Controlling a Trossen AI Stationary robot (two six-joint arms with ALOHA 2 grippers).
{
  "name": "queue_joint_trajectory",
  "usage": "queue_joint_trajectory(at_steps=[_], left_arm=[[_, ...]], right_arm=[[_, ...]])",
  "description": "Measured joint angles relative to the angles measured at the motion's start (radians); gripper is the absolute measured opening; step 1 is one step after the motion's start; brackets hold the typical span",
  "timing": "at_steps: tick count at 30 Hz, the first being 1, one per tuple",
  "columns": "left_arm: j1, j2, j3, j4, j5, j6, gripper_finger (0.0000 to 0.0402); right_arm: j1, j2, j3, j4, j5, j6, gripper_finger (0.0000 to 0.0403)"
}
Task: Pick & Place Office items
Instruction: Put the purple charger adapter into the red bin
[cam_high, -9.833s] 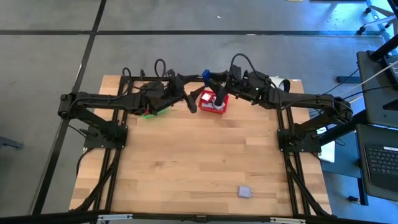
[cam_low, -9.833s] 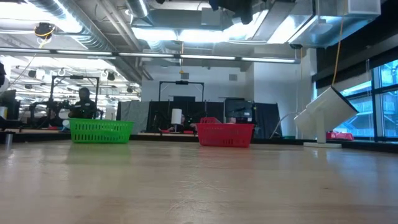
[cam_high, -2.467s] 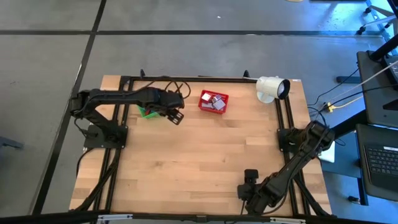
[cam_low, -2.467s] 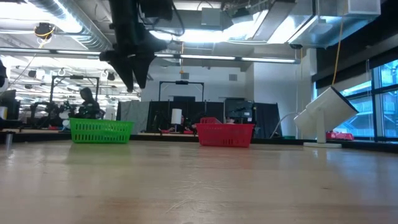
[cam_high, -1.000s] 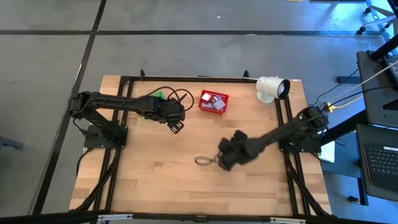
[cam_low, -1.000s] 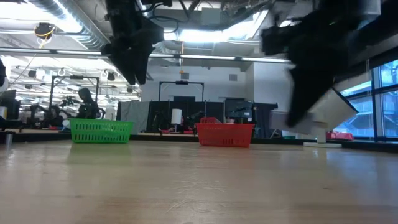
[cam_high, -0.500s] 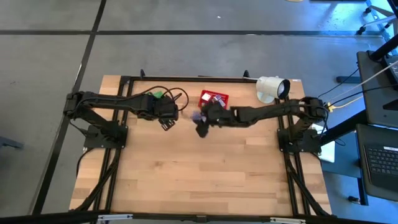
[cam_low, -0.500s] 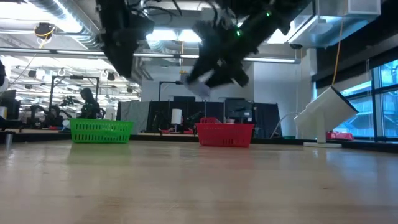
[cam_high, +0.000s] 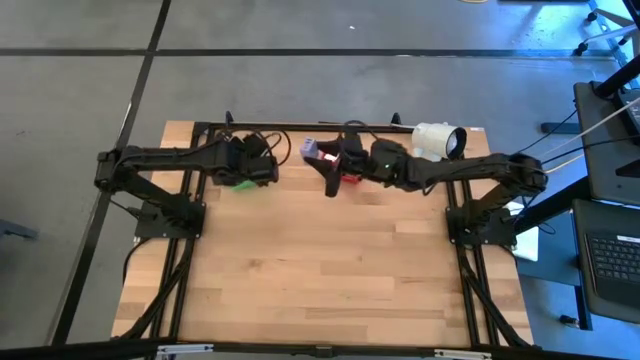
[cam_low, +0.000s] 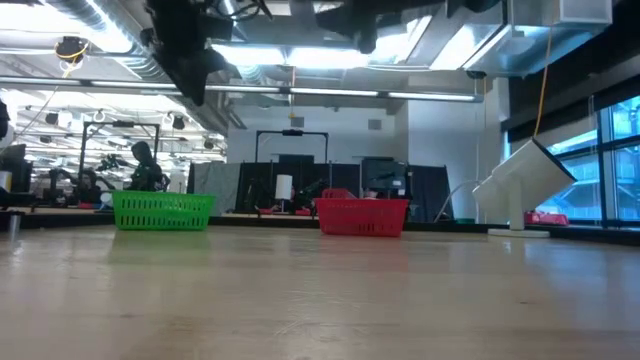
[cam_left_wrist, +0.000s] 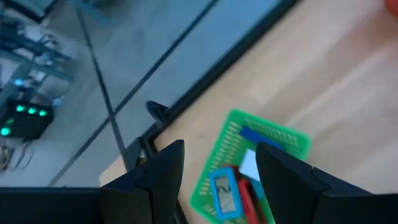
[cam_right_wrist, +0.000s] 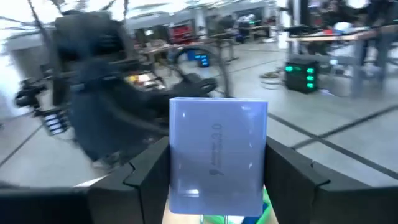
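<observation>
My right gripper (cam_high: 316, 153) hangs over the table's far middle, beside the red mesh basket (cam_high: 347, 177), shut on a lavender block (cam_high: 310, 148). The right wrist view shows that block (cam_right_wrist: 217, 155) filling the gap between the fingers. My left gripper (cam_high: 258, 168) is open above the green mesh basket (cam_high: 237, 183). In the left wrist view that basket (cam_left_wrist: 227, 140) shows between the fingers, holding blue, white, teal and red pieces (cam_left_wrist: 239, 186). Both baskets (cam_low: 163, 210) (cam_low: 362, 216) stand on the table near its far edge. My right gripper pinches the lavender block between its two fingers, one finger (cam_right_wrist: 146, 171) on each of two opposite side faces (cam_right_wrist: 177, 162). The block is lifted clear of the table, with its broad face (cam_right_wrist: 217, 149) toward the wrist camera.
A white cylindrical device (cam_high: 437, 140) on a stand sits at the table's far right corner (cam_low: 525, 185). Black frame rails (cam_high: 190, 260) run along both table sides and the far edge. A person (cam_low: 140, 165) sits in the room behind the table.
My right gripper, carrying the lavender block, has swung fast from the table's middle toward the far edge and risen, ending beside the red basket. My left gripper has drifted toward the far left, over the green basket.
</observation>
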Motion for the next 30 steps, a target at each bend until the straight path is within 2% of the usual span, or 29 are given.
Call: queue_joint_trajectory(at_steps=[9, 12, 16, 22, 30], left_arm=[[0.076, 0.000, 0.000, 0.103, -0.029, -0.016, 0.0196], [0.090, 0.000, 0.000, 0.140, -0.036, -0.016, 0.0196], [0.098, 0.000, 0.000, 0.166, -0.027, -0.017, 0.0196], [0.097, 0.000, 0.000, 0.166, 0.011, -0.036, 0.0196], [0.097, 0.000, 0.000, 0.166, 0.023, -0.120, 0.0196]], right_arm=[[-0.101, -0.052, 0.000, -0.009, -0.287, -0.024, 0.0214], [-0.133, -0.053, 0.000, -0.015, -0.348, -0.023, 0.0214], [-0.179, -0.053, 0.000, -0.076, -0.356, -0.049, 0.0214], [-0.258, -0.052, 0.000, -0.301, -0.355, -0.072, 0.0214], [-0.324, 0.014, -0.001, -0.538, -0.238, -0.102, 0.0214]])
